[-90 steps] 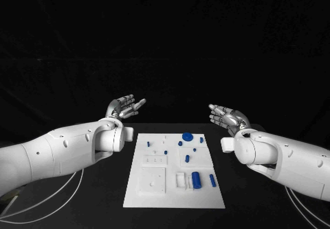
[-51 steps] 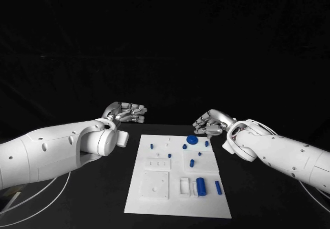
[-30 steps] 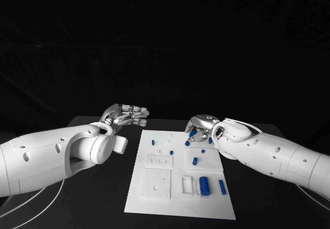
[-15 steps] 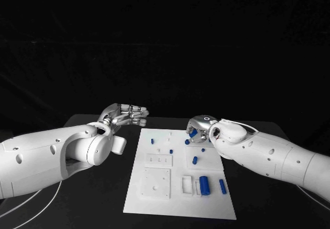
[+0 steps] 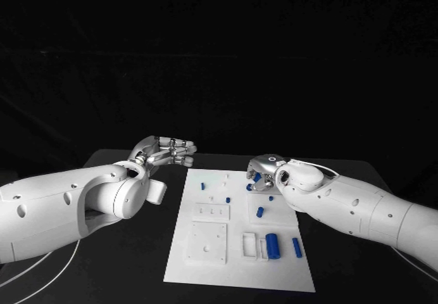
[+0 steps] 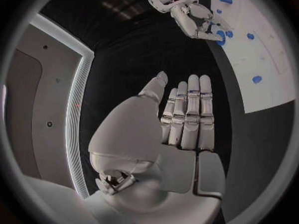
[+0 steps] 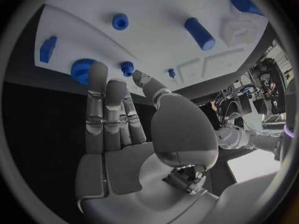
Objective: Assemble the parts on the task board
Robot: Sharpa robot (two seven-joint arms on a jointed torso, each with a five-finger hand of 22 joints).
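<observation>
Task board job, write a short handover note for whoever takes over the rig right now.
Left hand: holds nothing, fingers straight and together, raised off the task board's far left corner.
Right hand: holds nothing, fingers curled over the far right corner, reaching at the round blue part; contact cannot be told.
Parts: small blue pieces scattered over the board; a larger blue cylinder lies near the front right.
Done: no assembly visible.
Left: grasp the round part, then place the rest.
</observation>
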